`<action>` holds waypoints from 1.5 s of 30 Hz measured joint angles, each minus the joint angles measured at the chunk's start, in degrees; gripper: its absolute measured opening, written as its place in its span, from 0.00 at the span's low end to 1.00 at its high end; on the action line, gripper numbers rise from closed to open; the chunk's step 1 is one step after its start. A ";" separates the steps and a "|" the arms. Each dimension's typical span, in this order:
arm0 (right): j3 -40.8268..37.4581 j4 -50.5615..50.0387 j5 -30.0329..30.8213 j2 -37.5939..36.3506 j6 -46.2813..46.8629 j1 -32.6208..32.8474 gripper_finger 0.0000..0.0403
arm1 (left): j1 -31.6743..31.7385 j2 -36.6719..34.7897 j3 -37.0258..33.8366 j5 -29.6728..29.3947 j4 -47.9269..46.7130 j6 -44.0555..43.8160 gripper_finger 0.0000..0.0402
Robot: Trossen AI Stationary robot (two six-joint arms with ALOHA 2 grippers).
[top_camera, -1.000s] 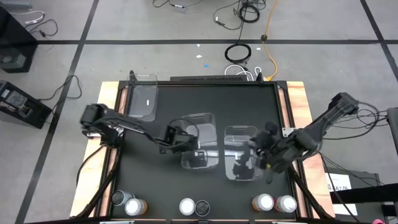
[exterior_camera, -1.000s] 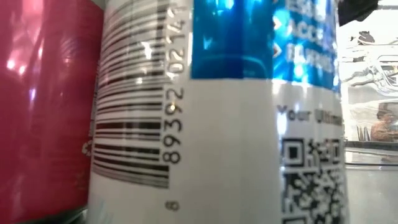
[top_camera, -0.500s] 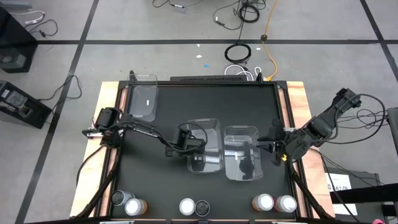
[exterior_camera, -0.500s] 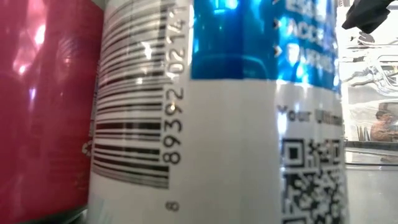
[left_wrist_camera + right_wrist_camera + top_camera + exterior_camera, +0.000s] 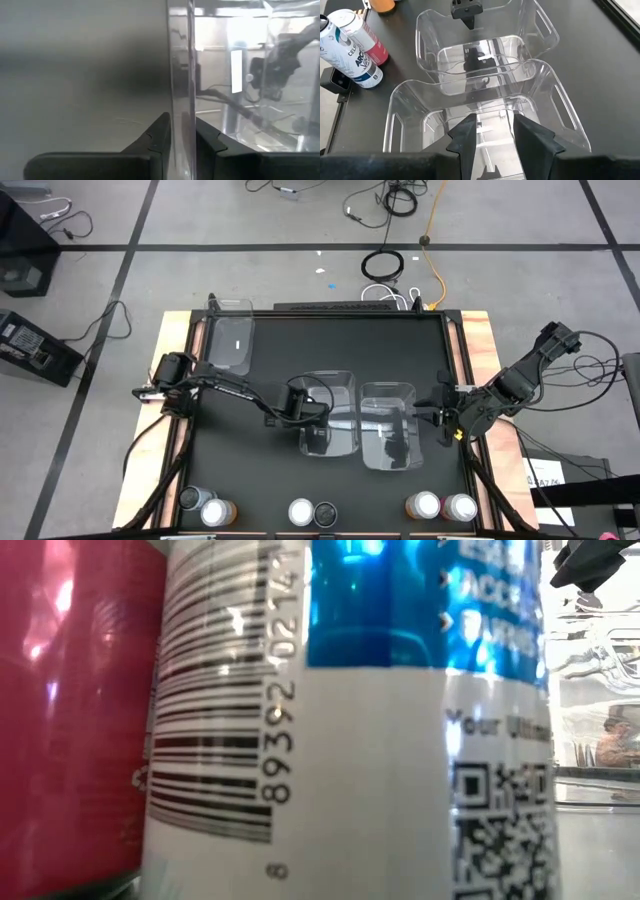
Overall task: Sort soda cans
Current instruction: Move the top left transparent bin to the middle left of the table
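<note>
Black tabletop: left hand (image 5: pixel 181 142) pinches clear bin (image 5: pixel 181 75) wall; can (image 5: pixel 350 740) barcode reads 89392 02141

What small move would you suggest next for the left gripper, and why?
Probably lift the left gripper clear of the middle bin, ready to fetch the cans: all six stand at the front edge, the bins look empty, and the right gripper waits open beside the right bin.
</note>
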 joint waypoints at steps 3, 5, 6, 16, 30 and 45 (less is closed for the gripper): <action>0.00 -0.01 0.00 0.00 -0.02 0.00 0.31 | 0.00 -0.02 0.00 0.01 -0.50 0.01 0.19; 0.00 -0.04 0.00 0.00 -0.02 0.00 0.31 | 0.00 -0.02 0.00 -0.08 -0.44 0.02 0.21; 0.00 -0.05 0.00 0.00 -0.02 0.00 0.31 | 0.00 -0.02 0.00 -0.18 -0.31 0.02 0.22; 0.00 -0.03 -0.01 0.00 0.34 0.00 0.31 | 0.00 -0.60 0.00 -0.15 -0.02 1.18 0.27; -0.02 1.73 -1.24 0.02 0.88 -0.02 0.31 | 0.00 -10.52 0.00 -4.77 -1.27 9.30 0.27; -0.02 12.13 6.63 2.25 1.53 -4.95 0.31 | 8.91 -29.41 -0.02 -19.36 -28.59 22.52 0.27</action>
